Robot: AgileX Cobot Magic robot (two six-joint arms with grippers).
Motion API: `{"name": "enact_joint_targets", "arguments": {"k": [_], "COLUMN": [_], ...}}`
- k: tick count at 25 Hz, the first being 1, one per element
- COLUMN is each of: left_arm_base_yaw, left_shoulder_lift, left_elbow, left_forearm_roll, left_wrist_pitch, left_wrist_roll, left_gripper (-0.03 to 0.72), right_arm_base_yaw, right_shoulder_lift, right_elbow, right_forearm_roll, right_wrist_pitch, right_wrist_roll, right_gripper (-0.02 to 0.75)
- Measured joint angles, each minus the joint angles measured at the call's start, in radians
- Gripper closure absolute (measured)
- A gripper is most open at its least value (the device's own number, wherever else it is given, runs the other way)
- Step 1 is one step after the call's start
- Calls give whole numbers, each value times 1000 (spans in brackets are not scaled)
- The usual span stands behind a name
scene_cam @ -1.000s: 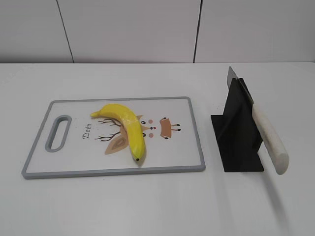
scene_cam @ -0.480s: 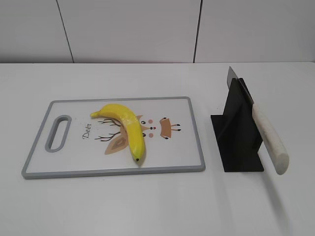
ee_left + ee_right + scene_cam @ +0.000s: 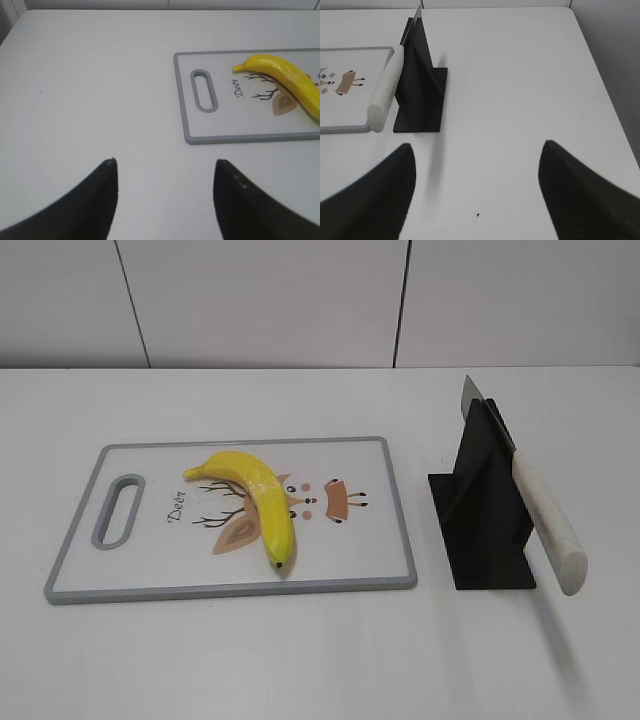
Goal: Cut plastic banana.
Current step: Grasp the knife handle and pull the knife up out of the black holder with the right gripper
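both grippers, left gripper [image 3: 165, 172] and right gripper [image 3: 477, 167], hang spread and empty, so i'm at the start: my right must grab the knife [image 3: 386, 95] ahead-left, plastic banana [image 3: 257, 502] on the cutting board [image 3: 380, 540] beyond.

Plain white matte worktop [image 3: 300, 660] filling the scene, pale grey panelled wall [image 3: 260, 300] behind its far edge, two thin dark vertical seams between panels, soft even light, faint shadows, rounded worktop corner at right
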Motion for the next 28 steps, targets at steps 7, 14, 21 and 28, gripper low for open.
{"name": "enact_joint_targets", "arguments": {"k": [7,14,21,28], "left_arm_base_yaw": [0,0,0,0], "left_shoulder_lift": [0,0,0,0], "left_elbow": [0,0,0,0], "left_forearm_roll": [0,0,0,0], "left_wrist_pitch": [0,0,0,0], "left_wrist_roll": [0,0,0,0], "left_gripper": [118,118,118,118], "right_arm_base_yaw": [0,0,0,0], "right_shoulder_lift": [0,38,187,434], "right_elbow": [0,0,-27,-92], "right_forearm_roll": [28,33,32,64], "right_wrist_pitch": [0,0,-41,-94], "right_wrist_roll": [0,0,-154,-144], "right_gripper": [153,153,153,153]}}
